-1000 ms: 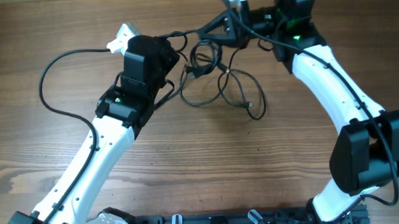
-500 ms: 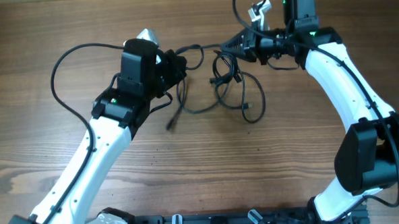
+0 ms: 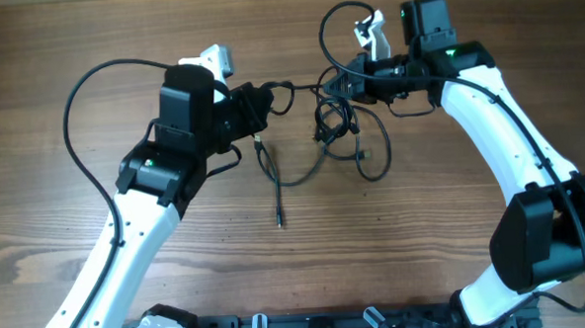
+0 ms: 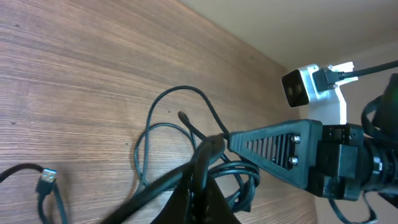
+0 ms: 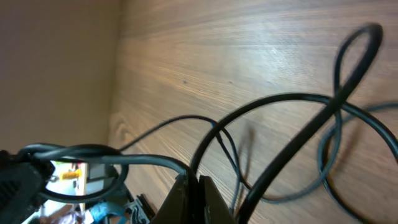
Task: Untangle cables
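The thin black cables form a looped bundle (image 3: 343,132) at the back centre of the table in the overhead view. My left gripper (image 3: 258,98) is shut on one cable (image 3: 270,175) that trails toward the front and ends in a small plug (image 3: 280,220). My right gripper (image 3: 336,83) is shut on a cable at the top of the bundle. In the left wrist view my fingers (image 4: 202,194) pinch a cable, with loops (image 4: 149,134) beyond and the right gripper (image 4: 273,146) opposite. In the right wrist view my fingers (image 5: 193,190) clamp a cable (image 5: 292,149).
The wooden table (image 3: 424,237) carries both arms. A thick arm wire (image 3: 73,124) arcs at the left, another (image 3: 328,24) loops at the back by the right wrist's white camera (image 3: 371,30). The arm bases (image 3: 309,326) are at the front edge.
The two grippers have shifted slightly right together. The left gripper moved its cable toward the front and slightly right, and its plug end has swung out to the front.
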Robot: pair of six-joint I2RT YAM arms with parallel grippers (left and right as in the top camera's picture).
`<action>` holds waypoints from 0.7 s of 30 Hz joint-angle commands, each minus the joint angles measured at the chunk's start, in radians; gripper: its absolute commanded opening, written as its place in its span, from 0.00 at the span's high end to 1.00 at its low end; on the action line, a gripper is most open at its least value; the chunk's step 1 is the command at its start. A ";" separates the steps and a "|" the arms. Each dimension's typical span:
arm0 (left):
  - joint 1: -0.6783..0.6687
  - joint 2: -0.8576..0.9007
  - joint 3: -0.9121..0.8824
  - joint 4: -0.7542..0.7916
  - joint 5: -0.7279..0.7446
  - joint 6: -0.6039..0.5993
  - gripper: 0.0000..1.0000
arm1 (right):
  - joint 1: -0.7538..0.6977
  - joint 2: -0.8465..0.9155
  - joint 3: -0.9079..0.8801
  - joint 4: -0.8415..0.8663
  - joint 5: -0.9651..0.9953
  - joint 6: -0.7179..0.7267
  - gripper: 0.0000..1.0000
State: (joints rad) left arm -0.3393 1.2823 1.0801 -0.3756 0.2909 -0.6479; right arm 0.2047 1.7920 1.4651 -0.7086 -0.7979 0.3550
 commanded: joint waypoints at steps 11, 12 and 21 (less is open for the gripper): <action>0.179 -0.045 0.004 -0.047 -0.007 0.043 0.96 | -0.228 -0.001 0.006 -0.064 0.497 0.118 0.96; 0.179 -0.045 0.004 -0.048 -0.007 0.043 0.96 | -0.233 -0.001 0.006 -0.063 0.484 0.113 0.96; 0.179 -0.042 0.004 -0.002 0.230 0.042 0.96 | -0.179 -0.005 0.020 0.035 -0.129 -0.335 0.86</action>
State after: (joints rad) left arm -0.1585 1.2568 1.0695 -0.4099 0.3599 -0.6247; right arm -0.0147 1.7828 1.4761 -0.6861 -0.6319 0.2264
